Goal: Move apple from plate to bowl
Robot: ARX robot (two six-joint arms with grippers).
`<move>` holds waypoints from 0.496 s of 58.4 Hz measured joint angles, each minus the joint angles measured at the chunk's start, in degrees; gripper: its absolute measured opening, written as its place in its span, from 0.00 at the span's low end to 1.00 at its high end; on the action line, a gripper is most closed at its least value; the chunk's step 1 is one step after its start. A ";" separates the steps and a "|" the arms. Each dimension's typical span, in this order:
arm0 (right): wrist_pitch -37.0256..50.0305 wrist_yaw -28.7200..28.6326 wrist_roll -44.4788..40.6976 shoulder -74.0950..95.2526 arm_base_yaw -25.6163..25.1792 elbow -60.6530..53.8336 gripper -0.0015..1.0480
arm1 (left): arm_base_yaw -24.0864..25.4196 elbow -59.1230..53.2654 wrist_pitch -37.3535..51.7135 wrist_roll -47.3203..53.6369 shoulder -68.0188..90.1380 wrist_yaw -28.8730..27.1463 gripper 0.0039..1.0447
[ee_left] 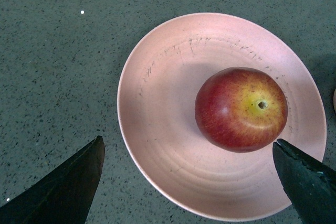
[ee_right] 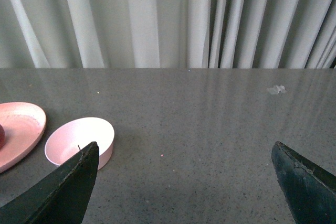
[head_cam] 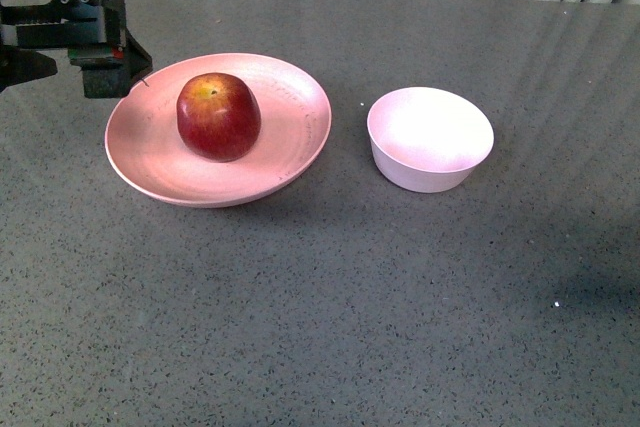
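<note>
Worktop [head_cam: 330, 327]: grey speckled, pale curtain [ee_right: 157, 19] behind the far edge.
Plate [head_cam: 150, 162]: left half of the worktop, nearer the far edge than the near one.
Left claw [ee_left: 187, 142]: over the far-left of the worktop, right at the plate's far-left rim. Jaws spread wide and holding nothing. In the wrist view one finger [ee_left: 68, 187] is over bare worktop outside the plate and the other sits over the plate, just beside the apple with a gap showing. Can't tell whether it touches the rim.
Right claw [ee_right: 185, 145]: only in its own wrist view. Jaws wide apart, nothing between them, touching nothing.
Bowl [head_cam: 420, 179]: mid-worktop, right of the plate with a clear gap. Nothing in it.
Apple [head_cam: 219, 117]: on the plate near its middle, stem dimple up.
</note>
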 joint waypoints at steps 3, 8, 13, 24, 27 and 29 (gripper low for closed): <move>0.00 0.00 0.00 0.00 0.00 -0.02 0.91 | -0.44 0.72 0.07 0.00 0.85 -0.13 0.92; 0.00 -0.02 0.00 0.00 0.00 -0.02 0.91 | -1.40 2.27 0.35 0.00 2.93 -0.50 0.92; 0.00 0.00 0.00 0.00 0.00 0.00 0.91 | -2.32 3.41 0.48 0.00 4.63 -0.87 0.92; 0.00 0.00 0.00 0.00 0.00 -0.02 0.91 | -4.13 5.38 0.57 -0.02 7.54 -1.14 0.92; 0.00 0.00 0.00 0.00 0.00 0.00 0.91 | -4.59 5.81 0.57 -0.02 8.17 -1.31 0.92; 0.00 0.00 0.00 0.00 0.00 0.00 0.91 | -5.01 6.10 0.57 -0.02 8.63 -1.31 0.92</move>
